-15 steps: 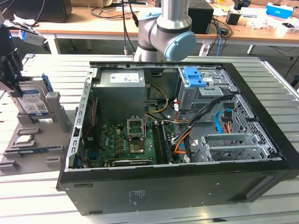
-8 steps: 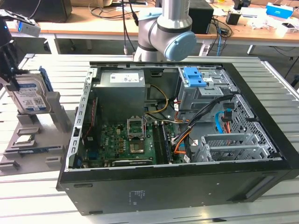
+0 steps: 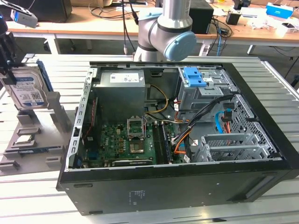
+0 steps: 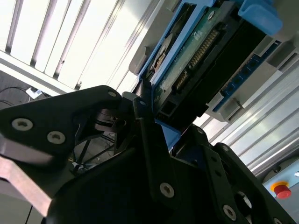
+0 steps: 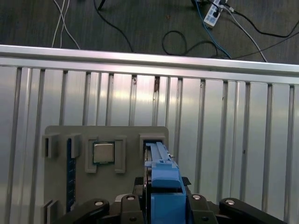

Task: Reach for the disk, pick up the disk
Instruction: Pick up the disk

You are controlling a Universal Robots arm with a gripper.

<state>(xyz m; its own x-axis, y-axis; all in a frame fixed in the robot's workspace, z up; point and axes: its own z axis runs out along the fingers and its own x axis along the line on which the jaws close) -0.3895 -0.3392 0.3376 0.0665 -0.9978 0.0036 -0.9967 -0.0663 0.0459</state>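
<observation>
The disk [image 3: 25, 88] hangs upright from my gripper just above a grey holder [image 3: 39, 123] at the exterior view's left, its blue-and-white label facing out. My gripper [image 3: 7, 63] is shut on its top corner. In the first wrist view the disk's blue side rail [image 5: 161, 179] runs between the black fingers [image 5: 127, 199]. In the second wrist view the disk's green board and connector [image 4: 196, 56] show, and the gripper [image 4: 170, 126] is shut on the disk's edge, one on each side. The disk has left its slot.
An open black computer case [image 3: 177, 121] takes up the middle of the slatted aluminium table [image 3: 37, 196]. The grey holder carries a chip [image 5: 103, 152] and a memory stick [image 3: 32, 150]. The arm's elbow [image 3: 168, 37] rises behind the case. A red stop button [image 4: 280, 189] lies nearby.
</observation>
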